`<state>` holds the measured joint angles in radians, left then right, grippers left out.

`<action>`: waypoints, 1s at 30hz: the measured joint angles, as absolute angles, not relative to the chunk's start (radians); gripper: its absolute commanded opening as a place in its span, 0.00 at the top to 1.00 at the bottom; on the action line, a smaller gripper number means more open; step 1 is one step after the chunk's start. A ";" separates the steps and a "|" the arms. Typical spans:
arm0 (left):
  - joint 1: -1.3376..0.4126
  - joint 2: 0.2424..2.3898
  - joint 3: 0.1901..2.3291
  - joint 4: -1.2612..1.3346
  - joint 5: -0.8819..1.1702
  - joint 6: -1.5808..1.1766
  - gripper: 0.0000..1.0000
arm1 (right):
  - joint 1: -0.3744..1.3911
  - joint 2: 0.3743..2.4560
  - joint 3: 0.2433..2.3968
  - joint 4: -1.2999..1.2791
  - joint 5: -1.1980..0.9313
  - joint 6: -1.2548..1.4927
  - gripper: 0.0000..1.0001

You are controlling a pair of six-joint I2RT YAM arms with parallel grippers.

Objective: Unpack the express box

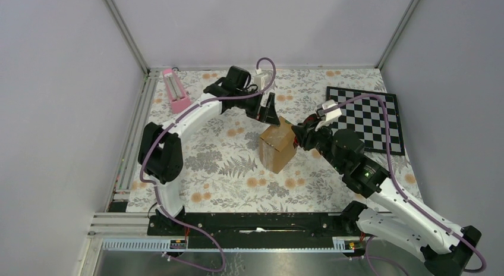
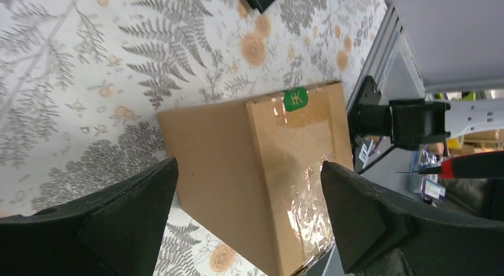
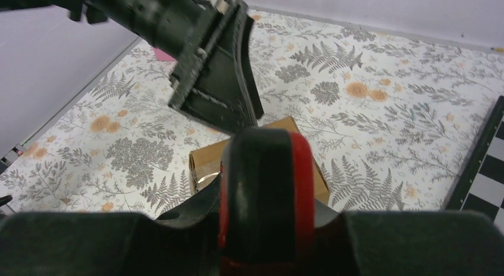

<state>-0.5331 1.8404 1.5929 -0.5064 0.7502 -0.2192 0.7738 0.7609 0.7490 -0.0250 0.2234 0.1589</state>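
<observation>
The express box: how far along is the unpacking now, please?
Done: nothing visible; the express box stands closed under clear tape. In hand: the left jaws hang open over it, and the right jaws hold a red-and-black tool beside it. Left: probably cut the tape, open the flaps, empty it.

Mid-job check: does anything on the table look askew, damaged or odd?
The express box sits turned diagonally to the table edges, and the clear tape on its sealed face is crinkled and bubbled towards one end. Otherwise nothing stands out; the right fingers hold a red-and-black tool beside it.
</observation>
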 measured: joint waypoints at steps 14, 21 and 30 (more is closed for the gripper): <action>-0.577 1.860 1.475 -0.431 0.815 -0.306 0.05 | 0.815 0.837 0.772 0.083 0.189 0.101 1.00; -0.595 1.795 1.369 -0.323 0.775 -0.414 0.12 | 0.854 0.860 0.741 0.212 0.161 0.056 1.00; -0.611 1.768 1.314 -0.265 0.764 -0.474 0.17 | 0.918 0.896 0.600 0.442 0.077 -0.047 1.00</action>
<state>-0.6113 1.7679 1.3144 -0.2649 0.7643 -0.4740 0.9180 0.8959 0.6003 0.4423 0.0769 -0.0467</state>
